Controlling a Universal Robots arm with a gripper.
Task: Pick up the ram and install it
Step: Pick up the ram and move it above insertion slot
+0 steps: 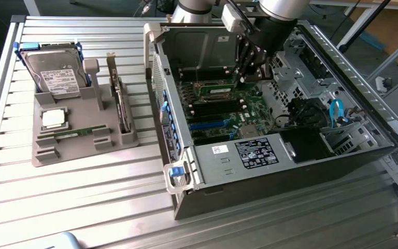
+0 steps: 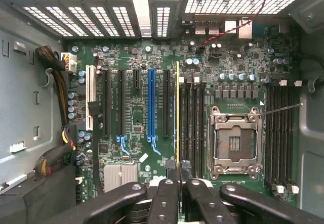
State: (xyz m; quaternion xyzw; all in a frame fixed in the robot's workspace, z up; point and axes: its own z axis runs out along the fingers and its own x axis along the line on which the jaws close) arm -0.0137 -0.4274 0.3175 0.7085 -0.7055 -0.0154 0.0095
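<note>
Green-edged and thin, the ram (image 2: 177, 107) stands edge-on, clamped between the fingers of the gripper (image 2: 178, 172) inside the open computer case (image 1: 254, 192). It sits over the black memory slots (image 2: 193, 118) beside the silver processor socket (image 2: 235, 143).

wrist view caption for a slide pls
Gripper shut on the ram, held edge-on over the memory slots beside the empty processor socket.

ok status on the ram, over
end effector shut on the ram, held edge-on. ram inside the case, lined along the memory slots by the empty cpu socket. nothing seen between ram and slots.
</note>
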